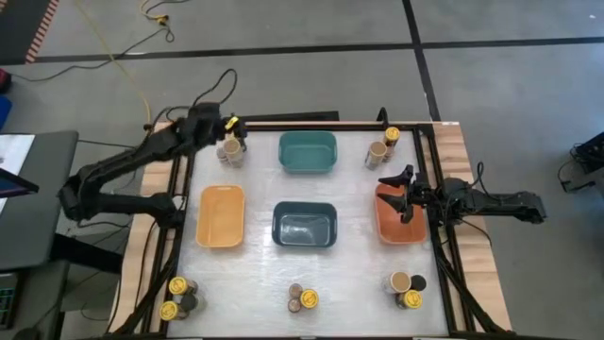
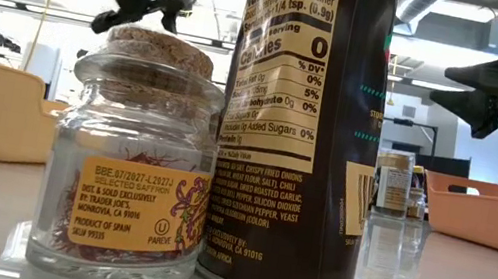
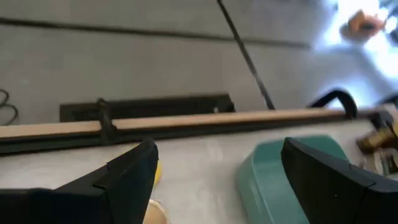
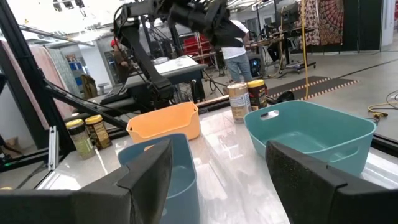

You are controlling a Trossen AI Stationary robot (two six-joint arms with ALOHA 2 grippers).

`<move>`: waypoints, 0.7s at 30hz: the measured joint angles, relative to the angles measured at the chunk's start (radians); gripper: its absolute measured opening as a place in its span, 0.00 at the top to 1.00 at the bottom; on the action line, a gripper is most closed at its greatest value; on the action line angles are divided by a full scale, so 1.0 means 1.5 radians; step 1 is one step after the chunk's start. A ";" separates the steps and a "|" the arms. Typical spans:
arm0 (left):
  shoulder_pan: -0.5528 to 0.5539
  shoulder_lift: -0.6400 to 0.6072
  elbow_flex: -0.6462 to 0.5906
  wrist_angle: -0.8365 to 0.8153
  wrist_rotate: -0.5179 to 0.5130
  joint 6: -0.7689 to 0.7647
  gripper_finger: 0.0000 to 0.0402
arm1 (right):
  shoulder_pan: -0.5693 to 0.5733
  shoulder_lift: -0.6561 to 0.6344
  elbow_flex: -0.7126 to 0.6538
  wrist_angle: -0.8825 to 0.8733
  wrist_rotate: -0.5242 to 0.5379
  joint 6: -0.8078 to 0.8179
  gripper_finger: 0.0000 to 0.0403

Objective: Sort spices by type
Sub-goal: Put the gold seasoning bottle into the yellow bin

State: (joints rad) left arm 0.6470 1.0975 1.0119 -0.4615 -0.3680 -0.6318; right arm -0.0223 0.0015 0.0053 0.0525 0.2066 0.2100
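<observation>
Spice jars sit unsorted in five clusters along the table's far and near edges, such as the far-left jars (image 1: 231, 149); all four bins, including the teal bin (image 1: 308, 151), look empty, so sorting seems barely begun. About fourteen jars are countable. The left gripper (image 1: 229, 126) hovers spread and empty above the far-left cluster; the right gripper (image 1: 403, 194), spread and empty, hangs over the orange bin (image 1: 389, 229).
</observation>
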 joint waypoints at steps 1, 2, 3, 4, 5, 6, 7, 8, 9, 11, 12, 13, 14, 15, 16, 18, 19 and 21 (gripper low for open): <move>0.012 0.014 0.025 -0.027 0.025 0.006 0.19 | 0.000 0.000 0.000 0.000 0.000 0.000 0.29; 0.025 0.028 0.049 -0.052 0.047 0.013 0.19 | 0.000 0.000 0.000 0.000 0.000 0.000 0.29; 0.037 0.042 0.069 -0.075 0.071 0.019 0.19 | 0.000 0.000 0.000 0.000 0.000 0.000 0.29; 0.049 0.055 0.084 -0.099 0.088 0.023 0.19 | 0.000 0.000 0.000 0.000 0.000 0.000 0.29; 0.060 0.069 0.097 -0.126 0.101 0.023 0.19 | 0.000 0.000 0.000 0.000 0.000 0.000 0.29; 0.068 0.083 0.106 -0.151 0.115 0.023 0.19 | 0.000 0.000 0.000 0.000 0.000 0.000 0.29; 0.076 0.096 0.112 -0.169 0.131 0.023 0.19 | 0.000 0.000 0.000 0.000 0.000 0.000 0.29; 0.083 0.108 0.116 -0.183 0.143 0.024 0.19 | 0.000 0.000 0.000 0.000 0.000 0.000 0.29; 0.088 0.119 0.116 -0.197 0.150 0.027 0.19 | 0.000 0.000 0.000 0.000 0.000 0.000 0.29; 0.094 0.141 0.116 -0.220 0.163 0.031 0.19 | 0.000 0.000 0.000 0.000 0.000 0.000 0.29; 0.097 0.152 0.116 -0.227 0.173 0.032 0.19 | 0.000 0.000 0.000 0.000 0.000 0.000 0.29; 0.098 0.163 0.116 -0.231 0.183 0.036 0.19 | 0.000 0.000 0.000 0.000 0.000 0.000 0.29; 0.098 0.173 0.116 -0.232 0.194 0.040 0.19 | 0.000 0.000 0.000 0.000 0.000 0.000 0.29; 0.098 0.182 0.116 -0.231 0.204 0.043 0.19 | 0.000 0.000 0.000 0.000 0.000 0.000 0.29; 0.098 0.188 0.116 -0.232 0.210 0.045 0.19 | 0.000 0.000 0.000 0.000 0.000 0.000 0.29; 0.097 0.200 0.116 -0.244 0.211 0.045 0.19 | 0.000 0.000 0.000 0.000 0.000 0.000 0.29; 0.096 0.205 0.116 -0.250 0.209 0.045 0.19 | 0.000 0.000 0.000 0.000 0.000 0.000 0.29; 0.095 0.211 0.116 -0.266 0.198 0.046 0.19 | 0.000 0.000 0.000 0.000 0.000 0.000 0.29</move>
State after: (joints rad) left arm 0.7895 1.4138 1.1866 -0.8611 -0.0704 -0.5628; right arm -0.0223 0.0013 0.0055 0.0525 0.2066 0.2100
